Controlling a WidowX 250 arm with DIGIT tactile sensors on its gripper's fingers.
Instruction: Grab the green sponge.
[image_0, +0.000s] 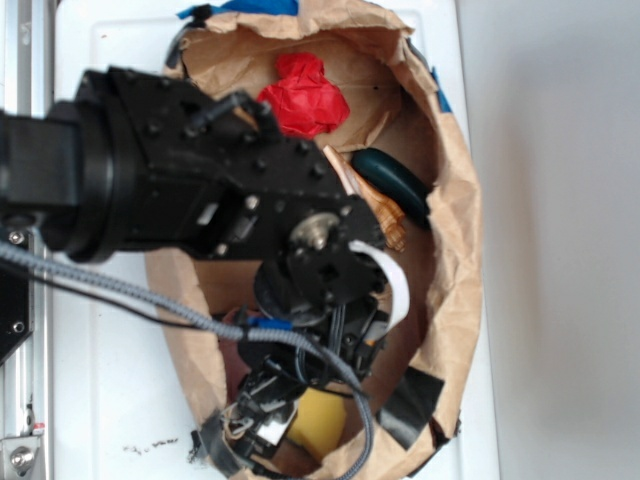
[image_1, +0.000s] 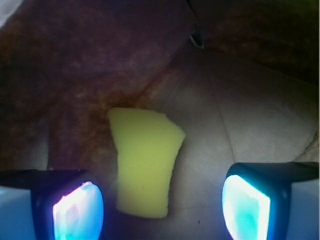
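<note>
In the exterior view, a brown paper bag (image_0: 455, 240) lies open on the white worktop (image_0: 110, 400), its rolled rim making a shallow basin that keeps the loose things together. The black arm reaches down into the lower part of this basin, and the pincer (image_0: 275, 420) hangs close to the bottom edge. Just beside it, on the right, one green sponge (image_0: 322, 420) shows as a yellow block, partly covered by the arm and its cable. I count also one red paper wad (image_0: 303, 95) near the top of the bag and one dark green oblong (image_0: 395, 183) to the right of the middle, both well apart from the pincer. A light brown thing lies beside the oblong, but the arm hides too much of it for me to name it.

In the wrist view, the green sponge (image_1: 145, 162) lies flat on the paper floor, between the two fingers (image_1: 77, 207) but nearer to the left one. The pincer (image_1: 160, 210) is released: its jaws stand wide and neither pad touches the foam. The sponge is probably centred in this way so that a short descent and a closing would catch it across its narrow sides. I see one sponge and two glowing pads here, nothing more.
</note>
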